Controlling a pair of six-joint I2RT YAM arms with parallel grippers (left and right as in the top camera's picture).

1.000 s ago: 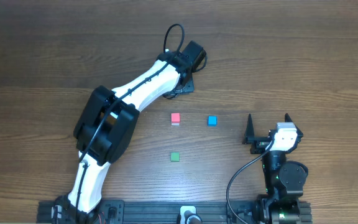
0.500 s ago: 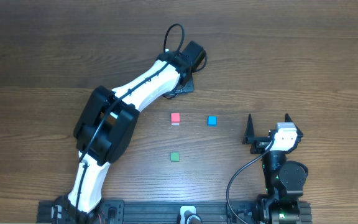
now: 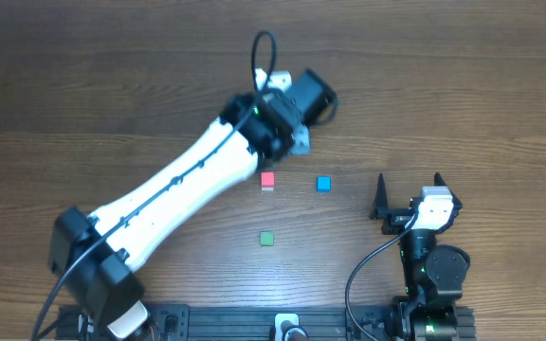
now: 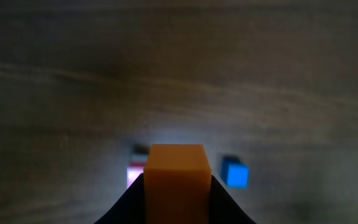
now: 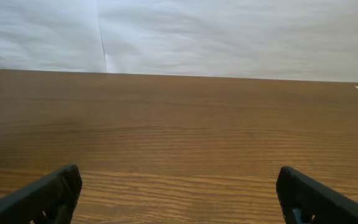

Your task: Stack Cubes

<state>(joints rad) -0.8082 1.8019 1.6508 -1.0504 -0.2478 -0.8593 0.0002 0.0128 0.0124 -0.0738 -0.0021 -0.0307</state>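
With our left claw (image 4: 177, 208) clamped on the orange cube (image 4: 177, 167) above the tabletop (image 3: 491, 76) near the pink cube (image 3: 267, 179), and our right claw (image 3: 409, 182) open, we risk an off-centre release toppling it.

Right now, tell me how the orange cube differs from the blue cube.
Colour: the orange cube is orange, the blue cube blue. State: the orange cube is clamped in the left gripper, while the blue cube lies free on the table, touched by nothing. Both are small plain cubes.

orange cube (image 4: 176, 177): gripped aloft | pink cube (image 3: 267, 179), blue cube (image 3: 323, 183), green cube (image 3: 266, 240): lying apart
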